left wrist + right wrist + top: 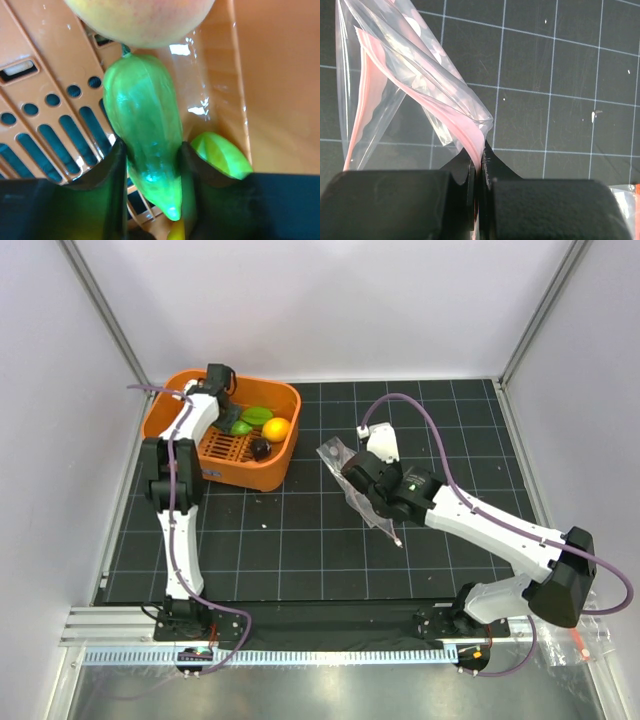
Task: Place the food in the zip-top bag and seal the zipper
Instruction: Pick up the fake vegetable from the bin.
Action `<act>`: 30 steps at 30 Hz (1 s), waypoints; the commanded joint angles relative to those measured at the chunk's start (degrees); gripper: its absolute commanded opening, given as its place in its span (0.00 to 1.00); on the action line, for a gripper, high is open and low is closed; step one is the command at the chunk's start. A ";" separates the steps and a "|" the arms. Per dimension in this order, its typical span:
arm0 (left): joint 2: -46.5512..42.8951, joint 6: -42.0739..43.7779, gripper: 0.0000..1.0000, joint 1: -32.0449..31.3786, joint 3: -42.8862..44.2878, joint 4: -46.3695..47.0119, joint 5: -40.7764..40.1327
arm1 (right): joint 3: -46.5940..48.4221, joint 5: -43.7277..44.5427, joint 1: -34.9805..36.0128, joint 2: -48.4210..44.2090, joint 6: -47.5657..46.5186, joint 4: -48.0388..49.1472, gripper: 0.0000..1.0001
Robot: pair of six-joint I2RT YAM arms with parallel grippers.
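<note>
My left gripper (232, 412) is down inside the orange basket, its jaws closed on both sides of a long green toy piece (142, 125). A peach-orange ball (140, 20) lies just beyond it and a second green piece (222, 155) lies to the right. From above I see green pieces (256, 416), a yellow-orange fruit (276, 429) and a dark purple piece (260, 448) in the basket. My right gripper (481, 165) is shut on the pink zipper (445, 120) of the clear zip-top bag (395, 75), holding it over the mat (333, 452).
The orange basket (270, 472) stands at the back left of the black gridded mat (300, 540), close to the left wall. Grey walls enclose the mat on three sides. A metal rail runs along the near edge (330, 650).
</note>
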 commanded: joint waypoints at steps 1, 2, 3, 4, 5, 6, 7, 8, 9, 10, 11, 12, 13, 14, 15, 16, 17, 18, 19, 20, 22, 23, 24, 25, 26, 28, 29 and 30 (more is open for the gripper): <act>-5.96 4.48 0.15 0.08 -3.35 -1.27 1.37 | 3.12 1.98 0.40 0.72 1.94 -1.76 0.01; -7.89 5.02 0.14 -0.27 -4.68 -0.56 1.81 | 3.56 1.98 0.32 1.07 2.29 -2.20 0.01; -12.44 5.55 0.14 -0.62 -6.09 0.06 2.16 | 4.35 1.80 0.32 1.86 2.64 -2.81 0.01; -14.83 6.60 0.14 -1.50 -9.41 2.06 2.34 | 4.88 1.80 0.32 2.48 2.90 -3.43 0.01; -17.73 7.04 0.15 -1.77 -11.53 3.48 2.52 | 5.49 1.89 0.32 3.09 3.34 -4.22 0.01; -20.19 7.48 0.15 -2.12 -13.73 5.06 3.13 | 7.24 1.89 0.32 4.93 4.30 -6.14 0.01; -25.26 7.83 0.15 -2.56 -17.84 8.21 3.39 | 8.04 1.72 0.32 5.73 4.83 -7.11 0.01; -27.49 8.27 0.15 -3.17 -19.53 9.37 3.66 | 9.01 1.19 0.32 6.69 5.45 -8.08 0.01; -29.43 8.45 0.15 -3.52 -21.11 10.51 3.92 | 10.15 0.58 0.32 7.48 6.24 -9.57 0.01; -33.28 8.63 0.15 -3.96 -23.65 11.83 4.62 | 10.51 -0.04 0.32 8.88 6.42 -9.85 0.01; -34.88 8.98 0.15 -5.10 -24.90 12.45 5.15 | 10.77 -1.00 0.32 9.42 6.51 -10.02 0.01; -36.90 9.16 0.15 -5.81 -26.04 13.15 5.68 | 11.38 -3.01 0.14 10.04 7.03 -10.37 0.01; -40.22 9.42 0.14 -6.42 -28.31 14.46 6.47 | 11.82 -4.08 0.14 11.35 7.38 -10.72 0.01; -42.08 9.59 0.13 -7.30 -29.47 15.09 6.73 | 12.26 -5.04 0.05 12.06 7.65 -11.08 0.01; -43.76 10.03 0.13 -9.05 -30.70 15.61 6.82 | 13.05 -7.14 -0.04 12.67 7.83 -11.60 0.01; -45.51 10.12 0.13 -10.20 -33.32 17.01 7.00 | 13.67 -7.95 -0.21 13.98 8.61 -12.04 0.01; -49.19 10.30 0.12 -11.17 -34.74 17.98 7.35 | 14.20 -8.74 -0.21 14.52 9.05 -12.48 0.01; -50.88 10.47 0.10 -13.18 -36.23 19.04 7.96 | 15.25 -9.88 -0.30 14.87 9.15 -12.92 0.01; -52.89 10.39 0.08 -14.15 -39.29 21.48 8.93 | 15.87 -11.37 -0.30 15.05 9.84 -13.19 0.01; -56.22 10.39 0.06 -15.21 -40.80 22.81 9.46 | 16.57 -12.08 -0.30 14.96 10.11 -13.10 0.01; -59.67 10.39 0.05 -19.07 -45.18 26.68 10.16 | 17.01 -13.74 -0.39 14.35 10.81 -12.58 0.01; -61.16 10.39 0.05 -20.56 -46.60 27.56 10.69 | 17.36 -14.36 -0.47 13.74 10.99 -12.22 0.01; -64.05 10.39 0.03 -21.88 -49.40 30.27 11.21 | 17.71 -14.98 -0.74 13.47 11.17 -12.22 0.01; -65.29 10.47 0.02 -24.51 -50.82 31.69 11.74 | 17.98 -16.64 -0.83 13.47 11.34 -12.31 0.01; -66.61 10.30 0.02 -25.75 -52.14 32.84 12.01 | 18.24 -17.44 -1.26 13.30 11.78 -12.31 0.01; -69.69 10.30 0.00 -29.78 -55.84 37.31 12.36 | 19.47 -19.11 -1.44 13.29 12.05 -12.84 0.01; -70.40 10.65 0.00 -31.03 -56.98 38.90 12.36 | 20.17 -20.60 -1.53 13.29 12.31 -13.10 0.01; -71.27 11.09 0.00 -32.69 -58.56 42.30 12.54 | 20.44 -21.31 -1.62 13.38 12.48 -13.36 0.01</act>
